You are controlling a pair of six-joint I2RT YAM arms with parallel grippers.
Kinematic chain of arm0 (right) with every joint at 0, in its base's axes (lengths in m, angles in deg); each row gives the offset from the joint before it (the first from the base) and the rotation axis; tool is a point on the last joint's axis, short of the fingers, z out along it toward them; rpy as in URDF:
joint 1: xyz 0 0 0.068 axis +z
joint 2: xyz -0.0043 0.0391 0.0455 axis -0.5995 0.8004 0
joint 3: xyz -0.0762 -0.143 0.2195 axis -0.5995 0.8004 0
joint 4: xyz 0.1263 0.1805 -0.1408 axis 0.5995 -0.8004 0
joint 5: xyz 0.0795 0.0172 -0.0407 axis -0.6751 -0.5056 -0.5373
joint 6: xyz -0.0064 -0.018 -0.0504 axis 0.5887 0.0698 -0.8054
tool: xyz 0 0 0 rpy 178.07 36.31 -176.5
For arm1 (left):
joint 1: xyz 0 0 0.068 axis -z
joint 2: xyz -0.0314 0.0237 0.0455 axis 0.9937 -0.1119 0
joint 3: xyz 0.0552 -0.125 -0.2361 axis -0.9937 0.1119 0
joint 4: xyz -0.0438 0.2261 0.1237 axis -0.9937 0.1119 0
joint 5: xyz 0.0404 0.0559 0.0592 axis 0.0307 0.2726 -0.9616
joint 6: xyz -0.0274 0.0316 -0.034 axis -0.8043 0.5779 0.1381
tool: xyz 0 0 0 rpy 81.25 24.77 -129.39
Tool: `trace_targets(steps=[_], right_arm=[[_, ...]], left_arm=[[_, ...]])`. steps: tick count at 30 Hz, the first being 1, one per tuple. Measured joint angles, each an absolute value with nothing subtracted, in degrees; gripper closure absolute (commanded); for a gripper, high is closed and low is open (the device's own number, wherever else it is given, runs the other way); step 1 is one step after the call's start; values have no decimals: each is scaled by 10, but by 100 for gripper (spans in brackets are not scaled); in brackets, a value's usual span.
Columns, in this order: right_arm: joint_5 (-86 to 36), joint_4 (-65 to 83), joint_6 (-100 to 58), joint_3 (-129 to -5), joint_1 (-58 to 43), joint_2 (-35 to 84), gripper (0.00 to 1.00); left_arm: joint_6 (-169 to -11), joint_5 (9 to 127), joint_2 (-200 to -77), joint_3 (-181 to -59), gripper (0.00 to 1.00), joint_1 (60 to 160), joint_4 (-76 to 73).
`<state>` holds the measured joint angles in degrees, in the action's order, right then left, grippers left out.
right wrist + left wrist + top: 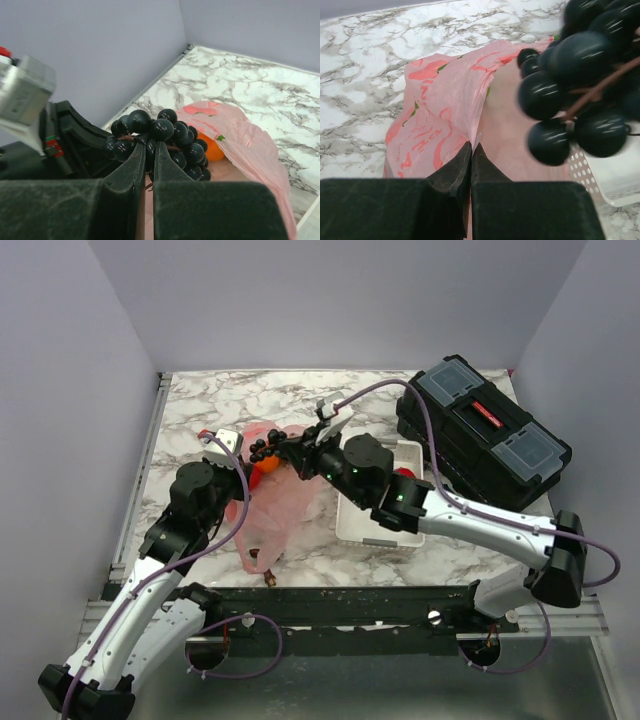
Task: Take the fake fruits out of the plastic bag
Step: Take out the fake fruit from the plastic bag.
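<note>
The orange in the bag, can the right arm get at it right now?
Probably not yet. The right gripper is shut on the grape bunch, which hangs right by the orange. The orange shows at the mouth of the bag, so it looks reachable once the grapes are dropped.

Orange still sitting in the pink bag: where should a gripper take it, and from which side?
I'd pinch the orange across its round middle, entering through the open mouth where its skin shows bare. The plastic bag drapes one side; the grape bunch in the right gripper hangs over the other, so clear that first.
</note>
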<state>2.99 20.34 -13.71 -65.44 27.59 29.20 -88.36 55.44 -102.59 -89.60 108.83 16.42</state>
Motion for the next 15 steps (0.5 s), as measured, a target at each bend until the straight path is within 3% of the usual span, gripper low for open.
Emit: trace_targets(steps=[9, 15], right_arm=[[46, 159, -111, -571, 276, 126, 99], [119, 82, -92, -499, 276, 15, 99]], left_arm=[[-884, 554, -1026, -896, 100, 1088, 165], [-884, 552, -1026, -896, 100, 1088, 165]])
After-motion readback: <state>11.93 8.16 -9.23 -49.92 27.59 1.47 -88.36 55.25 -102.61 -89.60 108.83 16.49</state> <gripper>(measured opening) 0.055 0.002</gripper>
